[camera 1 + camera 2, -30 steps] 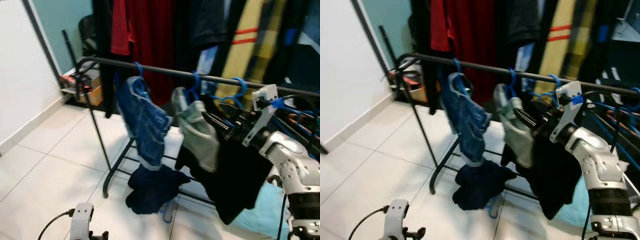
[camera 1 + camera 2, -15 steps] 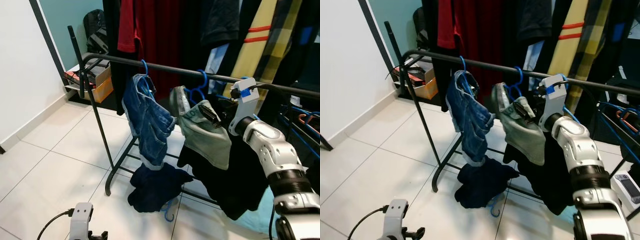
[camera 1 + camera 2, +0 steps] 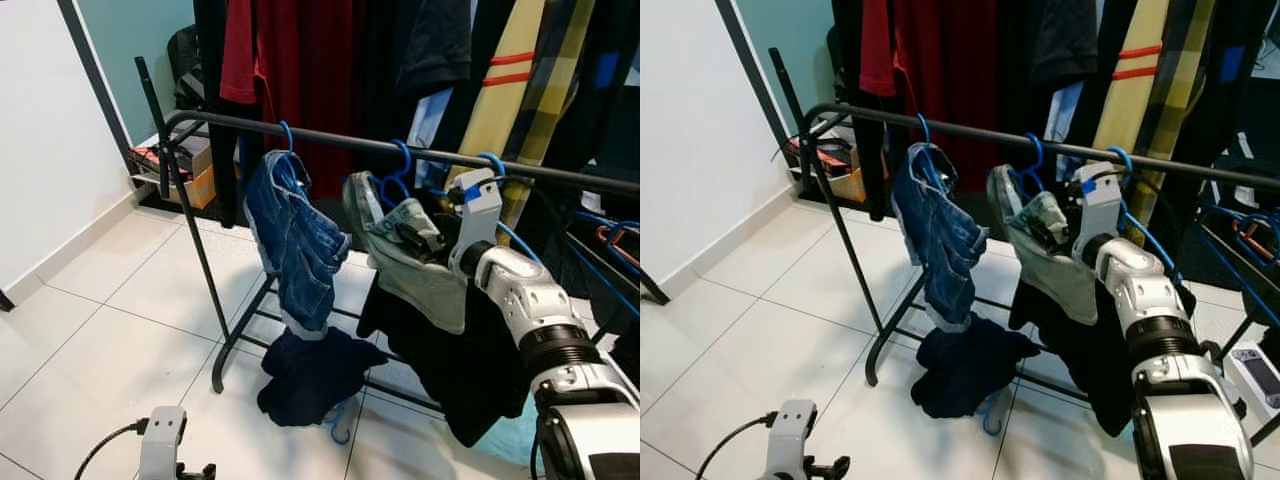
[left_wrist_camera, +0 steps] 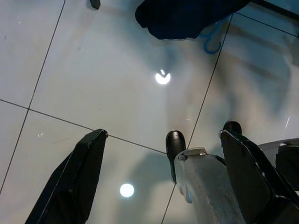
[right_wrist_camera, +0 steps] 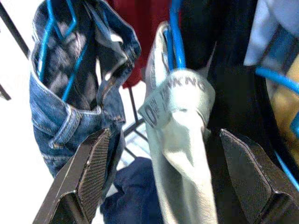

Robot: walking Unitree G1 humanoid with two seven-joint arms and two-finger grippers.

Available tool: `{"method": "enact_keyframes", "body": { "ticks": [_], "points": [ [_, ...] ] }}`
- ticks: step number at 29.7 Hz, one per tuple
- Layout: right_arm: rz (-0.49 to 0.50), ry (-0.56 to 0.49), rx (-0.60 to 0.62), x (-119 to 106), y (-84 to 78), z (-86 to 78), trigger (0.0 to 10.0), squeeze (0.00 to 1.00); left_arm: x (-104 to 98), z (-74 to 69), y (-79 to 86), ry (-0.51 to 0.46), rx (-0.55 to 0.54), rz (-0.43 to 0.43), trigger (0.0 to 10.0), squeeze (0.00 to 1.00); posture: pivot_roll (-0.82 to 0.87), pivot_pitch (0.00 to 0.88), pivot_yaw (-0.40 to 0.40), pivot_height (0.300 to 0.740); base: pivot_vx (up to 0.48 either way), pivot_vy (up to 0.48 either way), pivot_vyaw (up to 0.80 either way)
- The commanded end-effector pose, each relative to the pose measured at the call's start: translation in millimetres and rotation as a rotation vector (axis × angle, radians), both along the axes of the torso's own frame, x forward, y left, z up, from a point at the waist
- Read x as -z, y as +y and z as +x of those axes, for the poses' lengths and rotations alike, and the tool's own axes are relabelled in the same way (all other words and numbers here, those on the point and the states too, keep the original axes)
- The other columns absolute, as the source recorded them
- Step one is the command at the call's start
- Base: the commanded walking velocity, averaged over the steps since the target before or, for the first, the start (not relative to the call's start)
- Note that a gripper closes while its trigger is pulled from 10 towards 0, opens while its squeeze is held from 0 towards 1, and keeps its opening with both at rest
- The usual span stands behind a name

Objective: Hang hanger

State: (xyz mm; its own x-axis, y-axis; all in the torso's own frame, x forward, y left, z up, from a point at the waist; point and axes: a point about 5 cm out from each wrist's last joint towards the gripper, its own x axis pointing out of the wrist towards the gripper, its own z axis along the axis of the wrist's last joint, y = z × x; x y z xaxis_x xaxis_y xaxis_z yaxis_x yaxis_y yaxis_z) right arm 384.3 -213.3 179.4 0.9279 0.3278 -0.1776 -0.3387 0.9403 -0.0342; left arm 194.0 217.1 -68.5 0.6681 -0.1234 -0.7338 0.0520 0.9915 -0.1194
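Blue plastic marks the hanger (image 3: pixel 400 165), hooked over the black rail (image 3: pixel 330 143) at upper centre of the left eye view, a grey-green garment (image 3: pixel 420 270) draped beneath; the right gripper (image 3: pixel 418 237) sits against that cloth, jeans (image 3: pixel 295 245) hanging left of it. A clean finish, I judge, means backing straight off without snagging fabric. From the right wrist, both black fingers (image 5: pixel 81 186) stand wide apart, holding nothing, the garment between them. From the left wrist, the left gripper (image 4: pixel 163 182) hangs spread over floor tiles (image 4: pixel 107 84).
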Motion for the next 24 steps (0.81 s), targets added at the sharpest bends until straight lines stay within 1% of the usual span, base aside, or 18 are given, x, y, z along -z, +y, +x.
{"method": "enact_keyframes", "body": {
  "ticks": [1, 4, 5, 7, 8, 9, 10, 11, 14, 15, 19, 20, 22, 24],
  "points": [
    [-0.026, -0.009, 0.01, -2, -1.2, 2.4, 10.0, 0.0, 2, -5.4, 5.2, 0.014, 0.011, 0.019, 10.0, 0.0, -0.1, 0.0, 0.043, 0.74, 0.0, 0.0, 0.0],
    [-0.035, -0.008, 0.023, -2, -3.2, 2.6, 10.0, 0.0, 2, -5.5, 5.6, 0.014, 0.012, 0.019, 10.0, 0.0, -0.1, 0.0, 0.043, 0.74, 0.0, 0.0, 0.0],
    [-0.044, -0.005, 0.037, -1, -4.9, 2.9, 9.3, 0.0, 2, -5.8, 5.9, 0.015, 0.014, 0.02, 10.0, 0.0, -0.1, 0.0, 0.044, 0.74, 0.0, 0.0, 0.0],
    [-0.044, -0.005, 0.037, -1, -4.9, 2.9, 9.3, 0.0, 2, -5.8, 5.9, 0.015, 0.014, 0.02, 10.0, 0.0, -0.1, 0.0, 0.044, 0.74, 0.0, 0.0, 0.0],
    [-0.049, -0.002, 0.044, 1, -5.3, 3.1, 2.7, 0.0, 2, -6.0, 6.1, 0.015, 0.016, 0.021, 10.0, 0.0, -0.1, 0.0, 0.044, 0.74, 0.0, 0.0, 0.0],
    [-0.049, -0.002, 0.044, 1, -5.3, 3.1, 2.7, 0.0, 2, -6.0, 6.1, 0.015, 0.016, 0.021, 10.0, 0.0, -0.1, 0.0, 0.044, 0.74, 0.0, 0.0, 0.0],
    [-0.044, 0.001, 0.029, 3, -1.7, 3.4, 0.0, 0.0, 2, -6.1, 6.4, 0.016, 0.018, 0.024, 10.0, 0.0, -0.09, 0.0, 0.043, 0.74, 0.0, 0.0, 0.0],
    [-0.038, 0.002, 0.014, 5, 1.5, 3.5, 0.0, 0.0, 2, -6.1, 6.6, 0.017, 0.02, 0.027, 10.0, 0.0, -0.09, 0.0, 0.043, 0.74, 0.0, 0.0, 0.0],
    [-0.038, 0.002, 0.014, 5, 1.5, 3.5, 0.0, 0.0, 2, -6.1, 6.6, 0.017, 0.02, 0.027, 10.0, 0.0, -0.09, 0.0, 0.043, 0.74, 0.0, 0.0, 0.0],
    [-0.033, 0.002, 0.001, 6, 4.5, 3.4, 0.0, 0.0, 2, -6.1, 6.8, 0.017, 0.022, 0.03, 10.0, 0.0, -0.09, 0.0, 0.043, 0.74, 0.0, 0.0, 0.0],
    [-0.023, -0.002, -0.013, 7, 7.6, 3.5, 0.0, 0.0, 1, -6.1, 7.3, 0.017, 0.022, 0.035, 10.0, 0.0, -0.09, 0.0, 0.045, 0.74, 0.0, 0.0, 0.0],
    [-0.006, -0.013, -0.02, 6, 8.2, 3.4, 0.0, 0.0, 1, -6.1, 7.5, 0.017, 0.022, 0.037, 10.0, 0.0, -0.09, 0.0, 0.048, 0.74, 0.0, 0.0, 0.0],
    [-0.006, -0.013, -0.02, 6, 8.2, 3.4, 0.0, 0.0, 1, -6.1, 7.5, 0.017, 0.022, 0.037, 10.0, 0.0, -0.09, 0.0, 0.048, 0.74, 0.0, 0.0, 0.0],
    [0.032, -0.039, -0.058, 3, 10.5, 2.2, 0.0, 0.0, 1, -5.9, 7.6, 0.018, 0.024, 0.039, 10.0, 0.0, -0.09, 0.0, 0.053, 0.74, 0.0, 0.0, 0.0]
  ]
}}
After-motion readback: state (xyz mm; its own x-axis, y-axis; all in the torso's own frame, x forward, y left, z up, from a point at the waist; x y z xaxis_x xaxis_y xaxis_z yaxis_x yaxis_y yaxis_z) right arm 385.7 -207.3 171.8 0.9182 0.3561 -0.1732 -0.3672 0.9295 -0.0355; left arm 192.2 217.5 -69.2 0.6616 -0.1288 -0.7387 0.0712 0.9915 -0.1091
